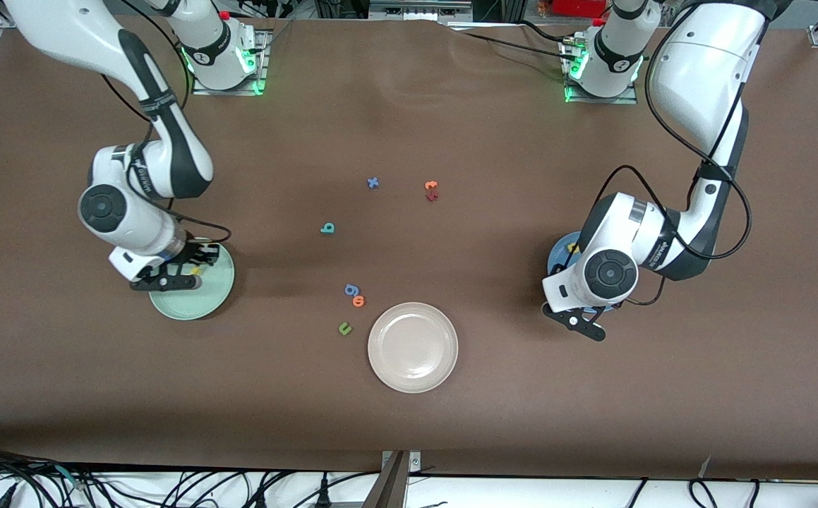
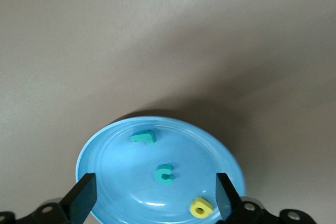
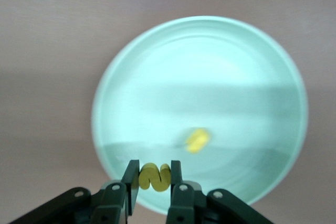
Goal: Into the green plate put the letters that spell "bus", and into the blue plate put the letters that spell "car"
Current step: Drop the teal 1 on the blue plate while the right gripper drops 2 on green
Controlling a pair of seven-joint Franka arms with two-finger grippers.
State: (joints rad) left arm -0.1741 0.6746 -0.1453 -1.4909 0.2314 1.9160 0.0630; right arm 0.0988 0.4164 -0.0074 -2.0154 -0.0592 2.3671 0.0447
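Three letters, a teal r [image 2: 143, 137], a teal c [image 2: 165, 173] and a yellow a [image 2: 201, 206], lie in the blue plate [image 2: 105, 156] under the left gripper [image 2: 155, 195], fingers apart. Over the green plate [image 3: 210, 66], where another yellow letter [image 3: 198, 139] lies, the right gripper [image 3: 153, 179] pinches a yellow s [image 3: 153, 176]. The teal b [image 1: 327, 228] sits mid-table.

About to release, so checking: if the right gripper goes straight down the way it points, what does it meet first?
The right gripper, shut on the yellow letter, points down at the green plate. It would likely meet bare plate near the rim, just short of the other yellow letter lying there, though depth is unclear.
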